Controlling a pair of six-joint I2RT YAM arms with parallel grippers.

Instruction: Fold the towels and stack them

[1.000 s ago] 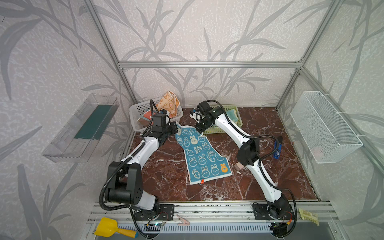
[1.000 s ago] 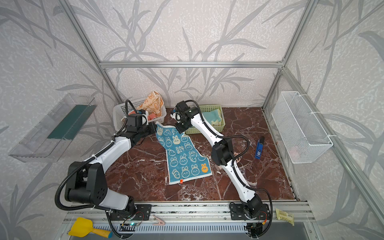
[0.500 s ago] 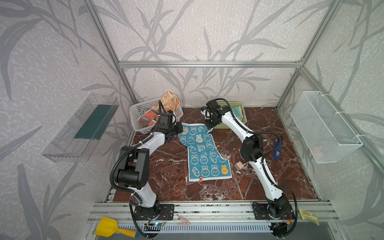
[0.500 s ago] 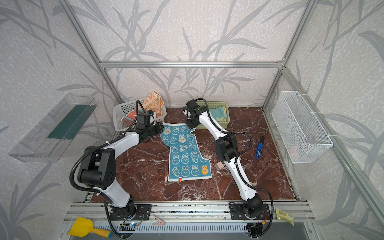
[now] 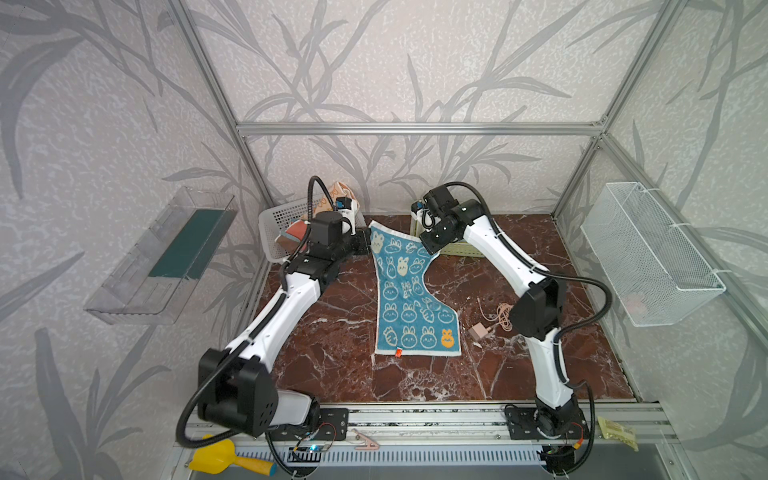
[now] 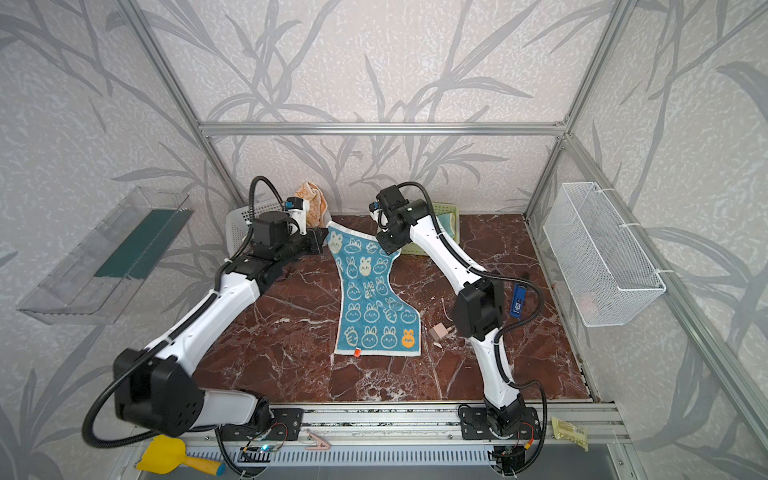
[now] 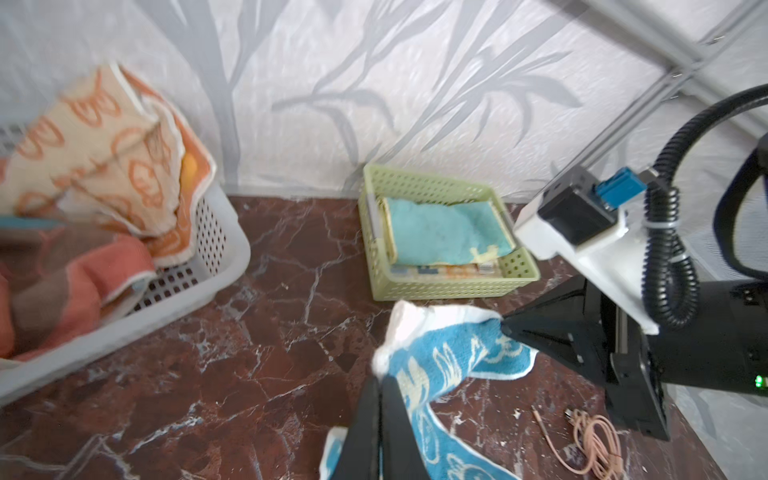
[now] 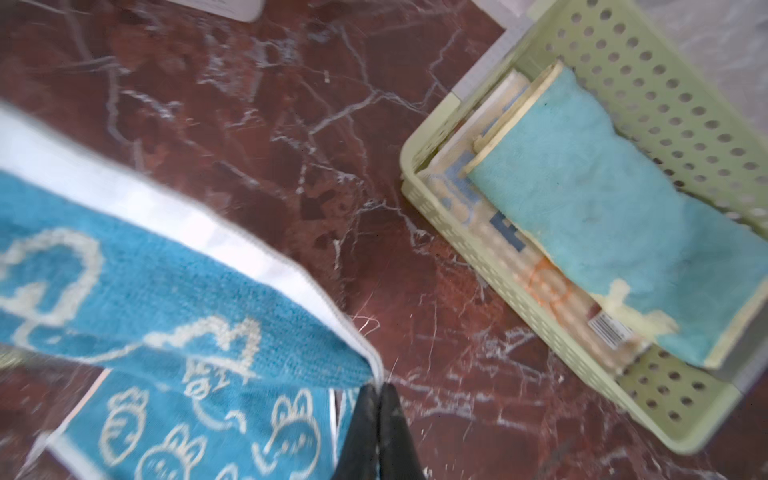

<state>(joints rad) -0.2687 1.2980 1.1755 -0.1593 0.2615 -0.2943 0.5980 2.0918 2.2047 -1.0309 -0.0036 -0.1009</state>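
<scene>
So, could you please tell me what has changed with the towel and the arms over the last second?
The left tool and right tool, both shut on the far corners of the blue bunny towel, swung that edge rightward and drew it wider. The towel's near edge stayed on the table; the green basket shifted a little rightward and toward the back wall, and the white basket has not moved.

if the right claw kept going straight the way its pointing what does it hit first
Most likely the marble tabletop. The right claw, shut on a corner of the blue bunny towel, tilts down at the strip between that towel and the green basket. Depth is unclear.
</scene>
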